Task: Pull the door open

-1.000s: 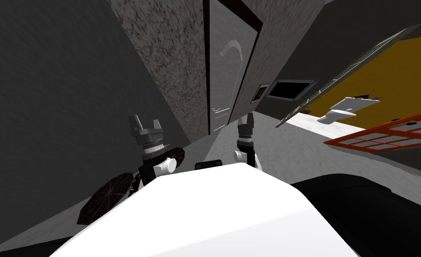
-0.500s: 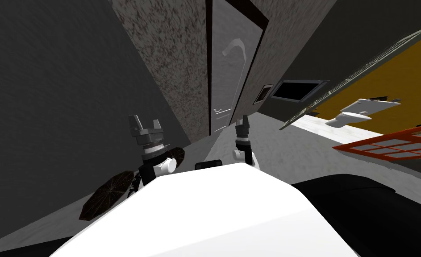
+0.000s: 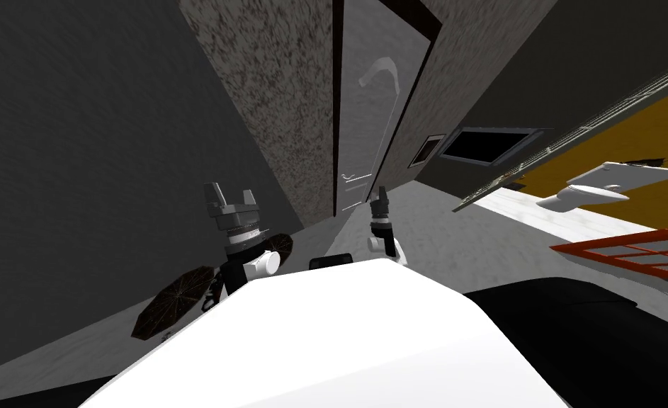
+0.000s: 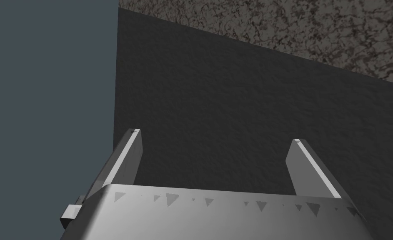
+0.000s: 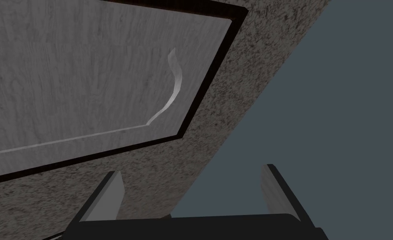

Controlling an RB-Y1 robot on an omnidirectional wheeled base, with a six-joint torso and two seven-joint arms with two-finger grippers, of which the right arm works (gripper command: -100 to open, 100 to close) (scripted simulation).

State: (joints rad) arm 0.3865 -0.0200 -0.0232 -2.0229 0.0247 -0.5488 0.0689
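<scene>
the whole head view has slid: the door (image 3: 371, 127) sits larger and a little further right than before, and the things at the right edge have drifted outward. we take that as our own move towards it, not the room's.

our left gripper (image 3: 230, 193) holds its old place, fingers wide apart and empty, facing the dark wall (image 3: 77, 142). a dark brown disc (image 3: 176, 304) lies on the floor beside that arm. past the speckled wall (image 3: 282, 106), the door is still shut in its dark frame (image 3: 337, 106). a small light fitting (image 3: 350, 177) low on it may be the handle, but it is too small to tell. our right gripper (image 3: 380, 193) has reached further forward, fingers wide and empty, pointing at the speckled wall beside the frame. we judge the approach unfinished.

further right, well apart, are a dark opening (image 3: 488, 145), a white fixture (image 3: 608, 184) and an orange rack (image 3: 637, 251). we see nothing between the right gripper and the door.
</scene>
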